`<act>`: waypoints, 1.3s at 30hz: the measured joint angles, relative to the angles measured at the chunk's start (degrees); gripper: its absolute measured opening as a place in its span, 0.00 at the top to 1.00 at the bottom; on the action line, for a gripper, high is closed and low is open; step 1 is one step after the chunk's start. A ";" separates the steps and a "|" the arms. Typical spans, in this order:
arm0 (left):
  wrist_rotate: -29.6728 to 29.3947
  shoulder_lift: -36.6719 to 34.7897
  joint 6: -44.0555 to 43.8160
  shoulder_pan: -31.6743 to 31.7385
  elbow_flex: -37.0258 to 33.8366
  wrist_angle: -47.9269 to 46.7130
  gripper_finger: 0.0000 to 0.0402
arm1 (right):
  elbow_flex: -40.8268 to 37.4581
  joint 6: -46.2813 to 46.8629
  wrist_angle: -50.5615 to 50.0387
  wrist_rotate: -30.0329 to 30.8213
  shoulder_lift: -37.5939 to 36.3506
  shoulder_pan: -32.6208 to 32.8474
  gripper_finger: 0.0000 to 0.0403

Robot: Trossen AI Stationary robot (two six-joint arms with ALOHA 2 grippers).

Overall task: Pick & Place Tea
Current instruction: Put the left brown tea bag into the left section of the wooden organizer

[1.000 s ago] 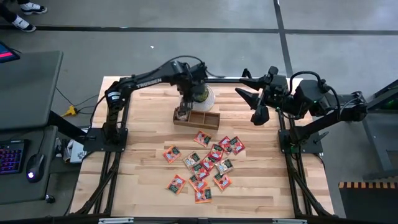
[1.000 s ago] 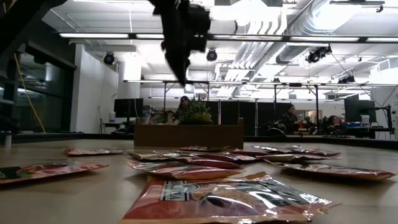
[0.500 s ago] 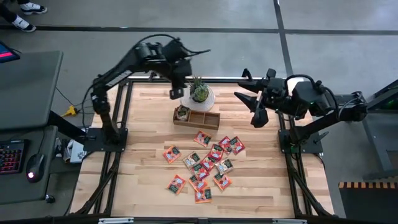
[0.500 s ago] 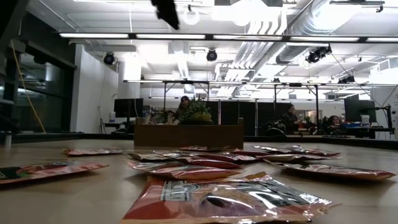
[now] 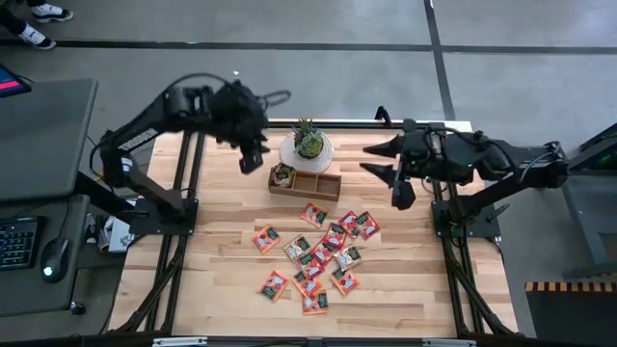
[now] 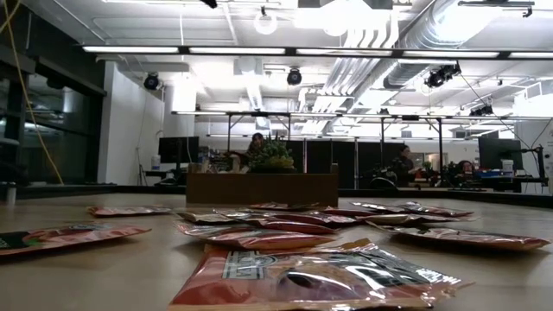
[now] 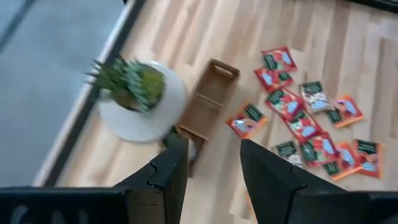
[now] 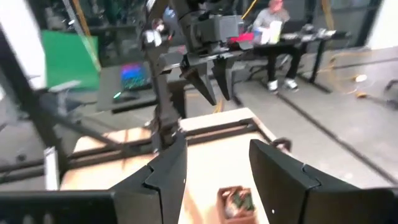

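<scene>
With its fingers apart and empty, the left gripper (image 5: 253, 154) should come down squarely over one outer sachet of the tea (image 5: 316, 253), which lies scattered well below and ahead of it, beyond the tray (image 5: 318, 187).

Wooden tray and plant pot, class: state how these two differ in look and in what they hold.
The wooden tray is brown, rectangular and split into compartments; the plant pot is round and dark. The tray holds sachets in one end compartment only, its others looking bare; the pot holds a spiky green plant. Both stand at the table's far side, the pot behind the tray.
</scene>
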 joint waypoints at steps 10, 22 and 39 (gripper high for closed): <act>-0.85 -9.21 -18.45 -14.22 -30.31 20.96 0.64 | 0.00 5.79 -7.70 -0.19 4.23 0.00 0.58; -2.12 -9.54 -40.06 -27.23 -51.00 48.39 0.64 | -0.01 13.19 -14.33 1.78 6.86 -0.01 0.58; 0.41 -1.48 -50.69 -30.63 -60.31 64.30 0.83 | -28.71 28.04 25.27 -7.76 7.61 -0.16 0.58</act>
